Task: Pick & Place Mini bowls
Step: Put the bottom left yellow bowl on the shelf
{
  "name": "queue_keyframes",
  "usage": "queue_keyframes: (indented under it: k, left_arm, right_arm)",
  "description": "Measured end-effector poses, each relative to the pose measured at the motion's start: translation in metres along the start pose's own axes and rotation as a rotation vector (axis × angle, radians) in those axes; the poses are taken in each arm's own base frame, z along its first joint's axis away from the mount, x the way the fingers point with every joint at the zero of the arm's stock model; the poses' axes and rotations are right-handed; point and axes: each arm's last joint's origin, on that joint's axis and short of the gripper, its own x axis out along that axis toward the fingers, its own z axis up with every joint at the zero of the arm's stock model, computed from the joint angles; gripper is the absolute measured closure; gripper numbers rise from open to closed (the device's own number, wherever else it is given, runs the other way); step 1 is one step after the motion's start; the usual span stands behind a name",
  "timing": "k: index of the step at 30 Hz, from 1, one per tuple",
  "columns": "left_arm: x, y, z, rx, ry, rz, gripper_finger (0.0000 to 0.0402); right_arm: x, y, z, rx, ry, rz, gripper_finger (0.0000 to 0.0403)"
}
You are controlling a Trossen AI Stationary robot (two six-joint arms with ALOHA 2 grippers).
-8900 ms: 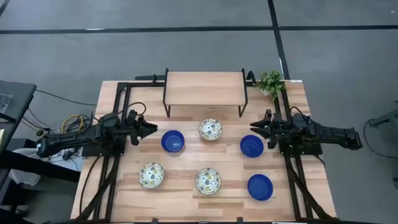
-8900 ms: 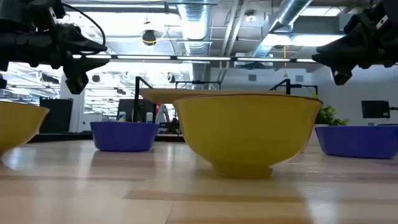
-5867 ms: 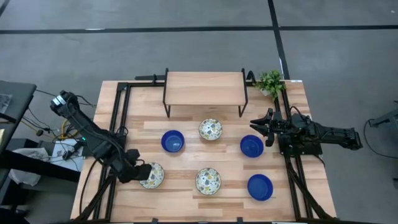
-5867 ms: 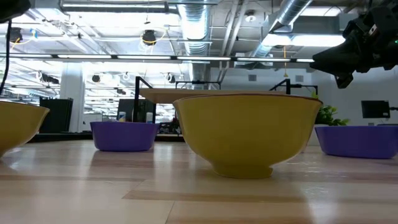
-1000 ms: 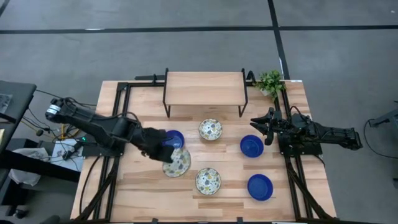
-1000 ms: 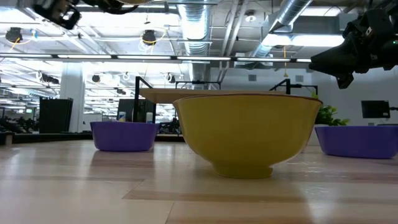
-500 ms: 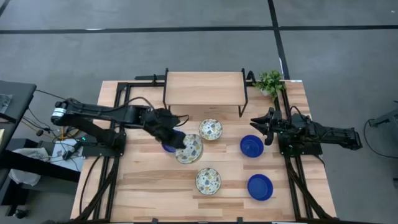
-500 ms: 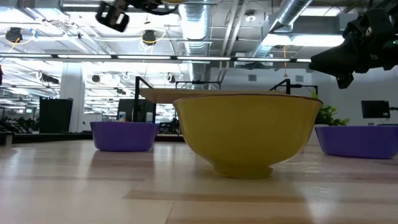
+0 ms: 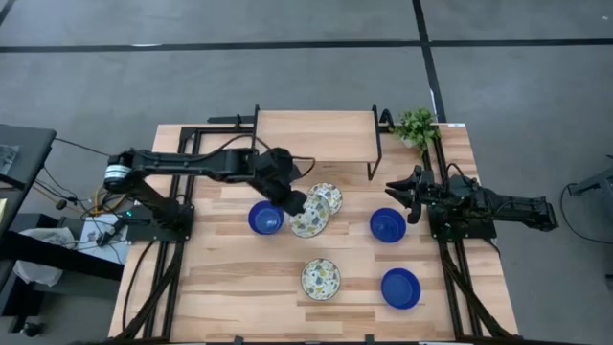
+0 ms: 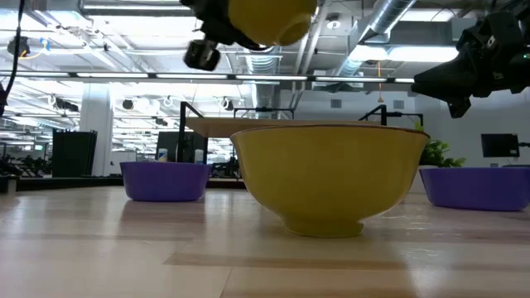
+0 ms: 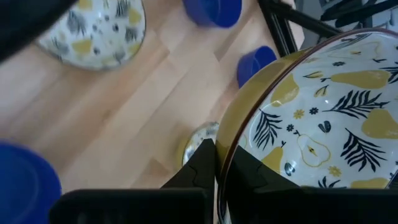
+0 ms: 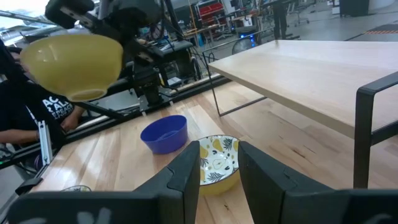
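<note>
High view: the left tool [image 9: 295,203] is clamped on the rim of a patterned bowl [image 9: 308,219] and holds it tilted in the air above the middle of the table [image 9: 230,287], between a blue bowl [image 9: 265,218] on its left and a second patterned bowl [image 9: 327,198] that sits just far-right of it; from above the held bowl overlaps that second one. In the left wrist view one finger sits outside the yellow wall and the other inside, on the pear-and-leaf lining. The low view shows the same bowl lifted high, yellow underside out, clear of the table.

A third patterned bowl [image 9: 320,278] rests near the front edge, centre. Two more blue bowls stand on the right side: one [image 9: 388,225] just left of the right tool [image 9: 400,194], another [image 9: 400,287] nearer the front edge.

The right tool hangs at the right side of the table, gripping nothing; its fingers are set a narrow gap apart (the right wrist view shows both fingers with space between them). A low wooden shelf [image 9: 314,137] stands at the far side, with a small green plant [image 9: 417,126] at the far right corner.
</note>
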Motion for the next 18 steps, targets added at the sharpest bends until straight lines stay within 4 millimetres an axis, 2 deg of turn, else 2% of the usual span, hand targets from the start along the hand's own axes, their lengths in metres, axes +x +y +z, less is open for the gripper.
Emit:
queue_keyframes:
  k: [6,18]
  left_arm:
    - [-0.009,0.005,0.03,0.052,-0.096,0.024,0.039]
    - [-0.069,0.035,0.087,0.073,-0.342,0.176,0.039]
  right_arm:
    - [0.0,0.0,0.0,0.0,0.0,0.0,0.0305]
    - [0.0,0.0,0.0,0.0,0.0,0.001,0.0305]
